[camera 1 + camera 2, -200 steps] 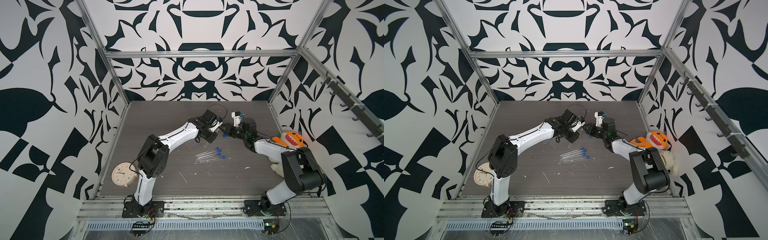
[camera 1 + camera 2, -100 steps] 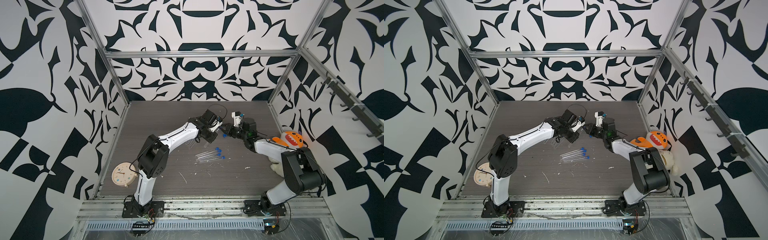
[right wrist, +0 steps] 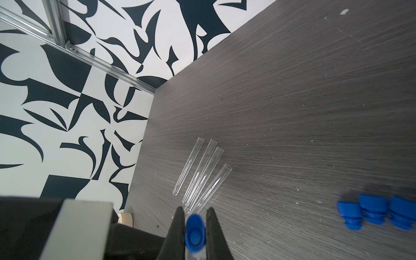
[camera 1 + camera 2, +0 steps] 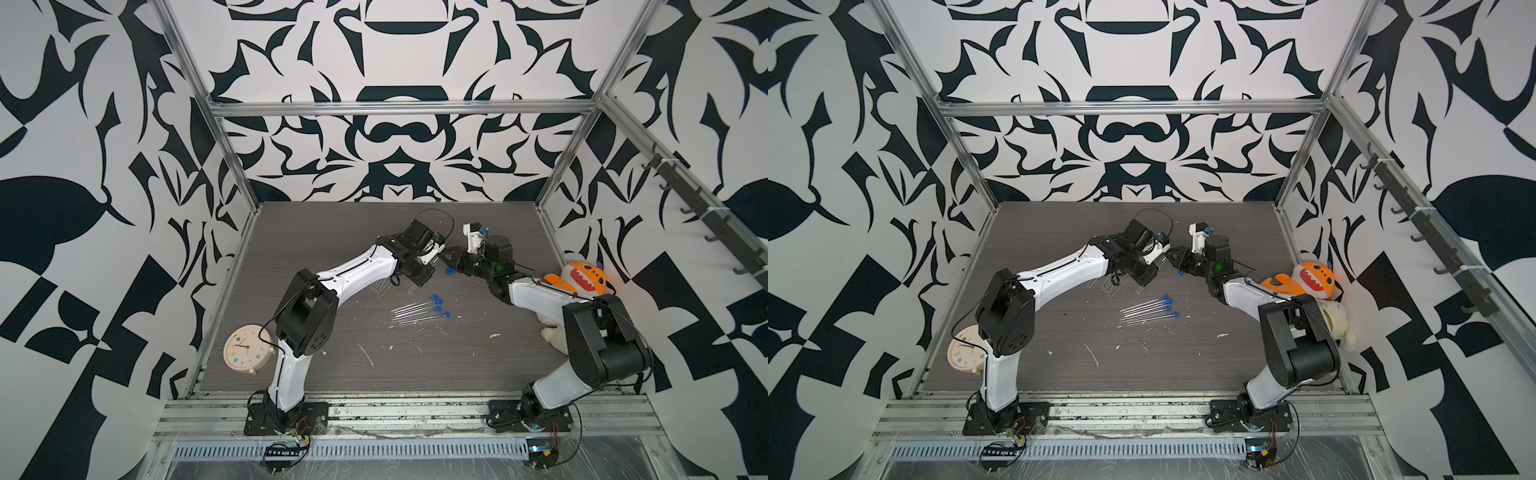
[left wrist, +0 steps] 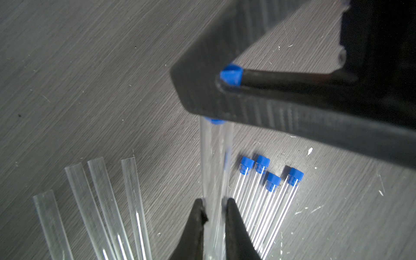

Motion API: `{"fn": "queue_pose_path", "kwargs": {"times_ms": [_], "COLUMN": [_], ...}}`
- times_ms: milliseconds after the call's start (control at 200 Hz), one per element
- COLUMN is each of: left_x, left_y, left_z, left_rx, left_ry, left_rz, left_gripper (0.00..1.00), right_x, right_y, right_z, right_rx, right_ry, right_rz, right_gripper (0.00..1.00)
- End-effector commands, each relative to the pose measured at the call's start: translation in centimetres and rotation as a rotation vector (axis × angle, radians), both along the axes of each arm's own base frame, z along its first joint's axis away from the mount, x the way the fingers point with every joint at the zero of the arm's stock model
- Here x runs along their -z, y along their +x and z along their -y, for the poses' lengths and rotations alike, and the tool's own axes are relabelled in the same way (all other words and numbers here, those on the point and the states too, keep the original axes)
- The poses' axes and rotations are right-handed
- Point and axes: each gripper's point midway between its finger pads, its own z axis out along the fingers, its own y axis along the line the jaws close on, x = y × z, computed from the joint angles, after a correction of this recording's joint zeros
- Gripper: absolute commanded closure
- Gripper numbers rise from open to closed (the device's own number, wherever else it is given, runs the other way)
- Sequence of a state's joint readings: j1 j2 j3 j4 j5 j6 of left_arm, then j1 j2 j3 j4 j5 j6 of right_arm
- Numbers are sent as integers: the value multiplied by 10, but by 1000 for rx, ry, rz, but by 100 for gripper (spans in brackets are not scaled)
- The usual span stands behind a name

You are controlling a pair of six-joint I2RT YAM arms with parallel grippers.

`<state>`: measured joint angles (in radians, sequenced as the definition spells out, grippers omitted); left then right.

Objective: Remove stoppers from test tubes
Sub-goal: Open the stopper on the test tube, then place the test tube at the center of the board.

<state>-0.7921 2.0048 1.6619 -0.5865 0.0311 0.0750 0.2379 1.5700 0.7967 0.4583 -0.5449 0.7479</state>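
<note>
Two-armed work above the worktop, near centre in both top views: left tool clamps a light, slick, probably fragile test tube by its shaft while right tool pinches its blue stopper.

Nine test tubes, eight stoppers

Both top views are bright and flat, light seems to come from overhead, just soft shadows on the table under the arms, and the rails bow a bit near the frame edges. Left wrist view is dimmer and mushy: the tube mid-frame and the right gripper at upper right are blurred. Right wrist view: stoppers at lower right are out of focus.
</note>
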Motion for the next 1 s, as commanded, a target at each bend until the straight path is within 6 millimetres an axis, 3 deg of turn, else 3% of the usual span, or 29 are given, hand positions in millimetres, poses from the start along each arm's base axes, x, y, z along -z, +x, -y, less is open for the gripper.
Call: {"fn": "queue_pose_path", "kwargs": {"times_ms": [0, 385, 465, 585, 690, 845, 995], "left_x": [26, 19, 19, 15, 14, 19, 24], "left_y": [-23, -17, -15, -8, -5, -1, 7], "left_z": [-41, -44, -43, -44, -44, -42, -41], "left_rx": [-47, -43, -45, -61, -64, -68, -97], "left_ry": [147, 170, 172, 157, 152, 159, 157], "left_rz": [-118, -86, -85, -78, -74, -81, -91], "left_gripper": [100, 100, 100, 100, 100, 100, 100], "right_x": [-67, -67, -46, -3, 21, 50, 74], "right_y": [32, 31, 33, 33, 30, 24, 24], "right_z": [26, 29, 44, 87, 113, 132, 136], "right_rx": [122, 131, 191, 306, 347, 349, 327], "right_ry": [6, 3, -57, -92, -100, -230, -264], "right_rz": [226, 217, 130, -37, -113, -223, -301], "right_gripper": [99, 99, 100, 100, 100, 100, 100]}}
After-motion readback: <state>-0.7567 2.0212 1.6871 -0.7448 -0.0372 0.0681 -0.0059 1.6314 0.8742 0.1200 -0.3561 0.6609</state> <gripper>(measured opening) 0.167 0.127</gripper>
